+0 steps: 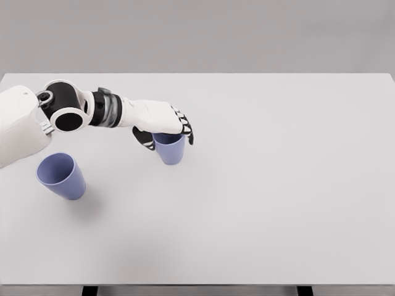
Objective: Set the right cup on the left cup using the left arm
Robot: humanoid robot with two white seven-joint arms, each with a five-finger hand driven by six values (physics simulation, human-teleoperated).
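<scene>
Two blue-violet cups stand on the white table (278,185). The left cup (60,176) sits near the left edge, upright, its mouth open to the camera. The right cup (170,150) stands near the middle-left of the table. My left hand (165,131) comes in from the left and lies over this cup's rim, fingers curled down around its top with the thumb on the near-left side. The rim is mostly hidden under the palm. The cup's base still appears to rest on the table. The right arm does not show.
The table's front edge runs along the bottom of the picture, with dark legs (90,290) below it. My left forearm (80,111) stretches above and behind the left cup.
</scene>
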